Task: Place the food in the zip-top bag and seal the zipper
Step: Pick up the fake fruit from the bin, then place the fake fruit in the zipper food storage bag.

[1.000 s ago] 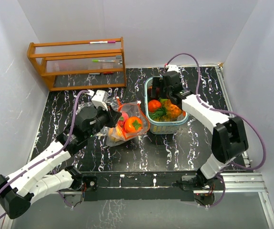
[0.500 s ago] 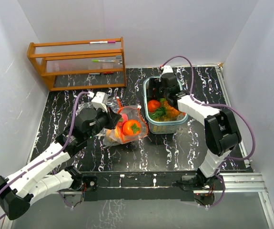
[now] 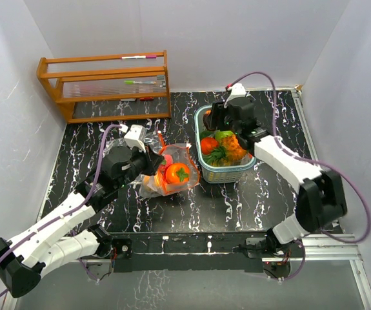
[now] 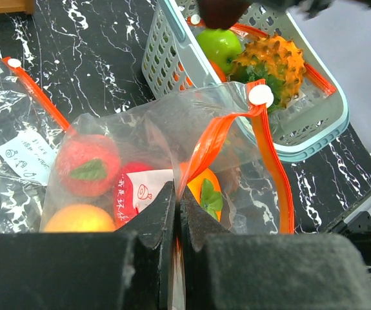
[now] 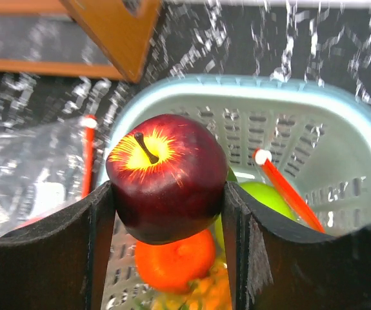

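Left wrist | left fingers [image 4: 154, 227] pinch zip-top bag [image 4: 140, 129] | right fingers [image 5: 100, 258] clamp red apple [image 5: 166, 175] | label [image 4: 27, 155] illegible

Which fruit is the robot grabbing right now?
The dark red apple with a yellow patch round its stem. It sits gripped in the right end effector, over the teal basket; the other fruits lie in the basket or the bag.

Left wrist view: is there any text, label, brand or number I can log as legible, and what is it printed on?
White label on the zip-top bag, left side: small print and a tiny drawing, too small to read.
Red-and-white label among the fruit inside it: a column of characters, too blurred to quote.
Basket: no text visible.
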`<state>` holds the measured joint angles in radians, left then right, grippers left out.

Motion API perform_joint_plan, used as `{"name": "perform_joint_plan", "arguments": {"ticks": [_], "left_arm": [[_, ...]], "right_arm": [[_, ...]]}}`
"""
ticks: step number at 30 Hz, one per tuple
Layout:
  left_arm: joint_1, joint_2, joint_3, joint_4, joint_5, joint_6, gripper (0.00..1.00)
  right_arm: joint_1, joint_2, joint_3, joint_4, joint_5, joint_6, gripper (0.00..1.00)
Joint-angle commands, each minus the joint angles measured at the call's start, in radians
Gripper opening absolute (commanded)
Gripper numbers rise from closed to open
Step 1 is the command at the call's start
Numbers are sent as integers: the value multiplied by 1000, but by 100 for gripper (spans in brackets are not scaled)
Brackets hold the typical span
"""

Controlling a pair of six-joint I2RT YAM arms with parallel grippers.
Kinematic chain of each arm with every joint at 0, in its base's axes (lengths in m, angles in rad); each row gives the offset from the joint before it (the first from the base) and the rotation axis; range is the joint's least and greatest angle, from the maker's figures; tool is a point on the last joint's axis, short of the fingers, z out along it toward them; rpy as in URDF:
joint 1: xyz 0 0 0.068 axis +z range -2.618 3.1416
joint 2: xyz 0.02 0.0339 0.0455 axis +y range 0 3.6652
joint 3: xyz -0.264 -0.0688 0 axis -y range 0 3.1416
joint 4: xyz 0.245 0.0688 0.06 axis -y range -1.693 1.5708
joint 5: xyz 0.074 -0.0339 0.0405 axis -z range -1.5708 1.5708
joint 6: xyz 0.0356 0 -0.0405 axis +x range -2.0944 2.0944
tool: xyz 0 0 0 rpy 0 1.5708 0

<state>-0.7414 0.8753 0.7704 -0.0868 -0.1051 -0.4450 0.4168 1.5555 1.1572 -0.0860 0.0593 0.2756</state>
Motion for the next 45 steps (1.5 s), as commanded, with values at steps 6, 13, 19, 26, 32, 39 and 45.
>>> {"name": "perform_joint_plan", "arguments": {"ticks": [6,13,19,26,32,39,45], "left_arm": [[4,42,81,12,-21,31,0],[5,95,124,9,-12,37,0],[5,97,120,24,-2,25,0],[5,104,128,23,-1,29,0],[5,79,135,10,-2,35,0],[5,59,124,-5,-18,42,0],[5,56,115,17,-37,21,0]], "right_arm": [[9,-375,6,-99,-269,-19,35],[49,-629,-153,-3,-534,87,35],[134,-666,-209,20,-548,130,34],[372,-546,-217,50,-424,95,40],[433,-432,-200,9,-202,117,72],[434,-501,-166,-65,-66,117,98],[436,-532,-111,-211,20,175,98]]}}
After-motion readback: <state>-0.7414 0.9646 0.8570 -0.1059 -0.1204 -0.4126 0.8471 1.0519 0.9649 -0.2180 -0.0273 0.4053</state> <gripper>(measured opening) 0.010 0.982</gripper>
